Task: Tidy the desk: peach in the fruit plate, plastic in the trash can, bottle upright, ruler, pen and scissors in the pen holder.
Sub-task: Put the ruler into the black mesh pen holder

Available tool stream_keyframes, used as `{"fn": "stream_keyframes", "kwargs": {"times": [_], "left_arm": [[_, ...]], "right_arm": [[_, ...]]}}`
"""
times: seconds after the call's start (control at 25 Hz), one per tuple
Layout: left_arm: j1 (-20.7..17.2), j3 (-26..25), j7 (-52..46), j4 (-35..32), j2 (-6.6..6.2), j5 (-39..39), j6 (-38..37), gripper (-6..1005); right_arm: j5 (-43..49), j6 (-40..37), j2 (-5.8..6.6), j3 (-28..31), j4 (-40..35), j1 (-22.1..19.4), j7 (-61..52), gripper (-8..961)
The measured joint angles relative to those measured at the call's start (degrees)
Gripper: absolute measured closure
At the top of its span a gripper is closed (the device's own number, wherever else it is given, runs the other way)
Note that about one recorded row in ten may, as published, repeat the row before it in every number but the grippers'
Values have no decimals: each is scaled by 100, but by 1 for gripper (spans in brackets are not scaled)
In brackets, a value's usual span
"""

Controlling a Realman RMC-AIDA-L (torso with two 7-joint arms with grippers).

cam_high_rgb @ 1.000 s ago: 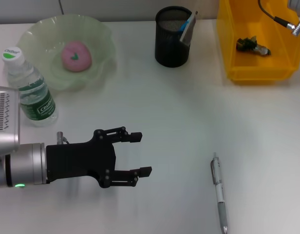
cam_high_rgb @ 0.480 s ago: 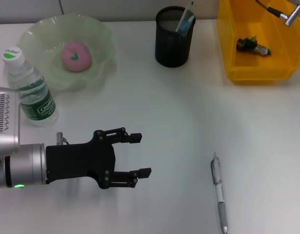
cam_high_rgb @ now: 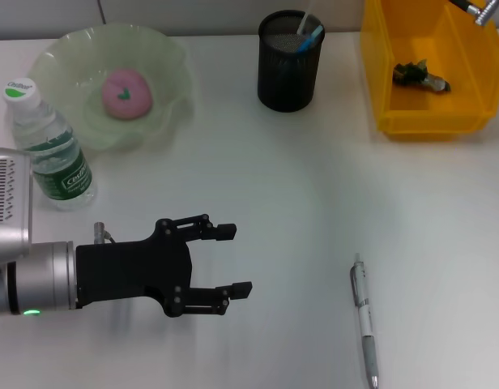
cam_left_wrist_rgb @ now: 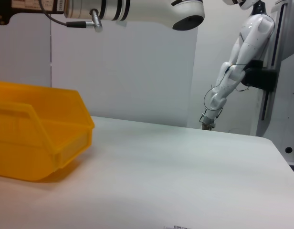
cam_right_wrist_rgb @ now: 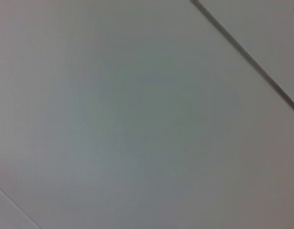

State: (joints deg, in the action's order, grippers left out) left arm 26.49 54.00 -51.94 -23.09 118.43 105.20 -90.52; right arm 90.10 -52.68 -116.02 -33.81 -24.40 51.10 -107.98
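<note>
My left gripper (cam_high_rgb: 236, 259) hovers open and empty low over the near left of the white desk. The pink peach (cam_high_rgb: 126, 93) lies in the green fruit plate (cam_high_rgb: 164, 61) at the far left. Beside the plate, the bottle (cam_high_rgb: 51, 146) stands upright. The black mesh pen holder (cam_high_rgb: 288, 73) holds a pale strip and a blue piece (cam_high_rgb: 309, 36); whether these are the ruler and scissors I cannot tell. The pen (cam_high_rgb: 364, 320) lies on the desk at the near right. Crumpled plastic (cam_high_rgb: 420, 75) sits in the yellow trash can (cam_high_rgb: 395, 121). Only a bit of my right arm (cam_high_rgb: 480, 10) shows at the top right.
In the left wrist view the yellow trash can (cam_left_wrist_rgb: 37, 138) stands on the desk under my right arm (cam_left_wrist_rgb: 137, 9), and a white robot arm (cam_left_wrist_rgb: 233, 71) stands beyond the desk's far edge. The right wrist view holds only a plain pale surface.
The right arm has moved up and slightly left, almost out of the head view. The blue piece still slants in the pen holder. The left gripper has stayed put.
</note>
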Motion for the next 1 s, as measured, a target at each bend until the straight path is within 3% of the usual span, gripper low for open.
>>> {"fn": "stream_keyframes", "kwargs": {"times": [0.36, 0.52, 1.0], "left_arm": [[-3, -21, -7, 77, 7, 0, -10, 188], [-5, -22, -40, 120, 13, -10, -19, 188], [-60, -21, -7, 255, 18, -210, -47, 188]], "right_arm": [[-399, 441, -127, -51, 88, 315, 1194, 573], [-418, 751, -299, -50, 187, 473, 2183, 573], [-972, 856, -342, -128, 731, 724, 4241, 572]]}}
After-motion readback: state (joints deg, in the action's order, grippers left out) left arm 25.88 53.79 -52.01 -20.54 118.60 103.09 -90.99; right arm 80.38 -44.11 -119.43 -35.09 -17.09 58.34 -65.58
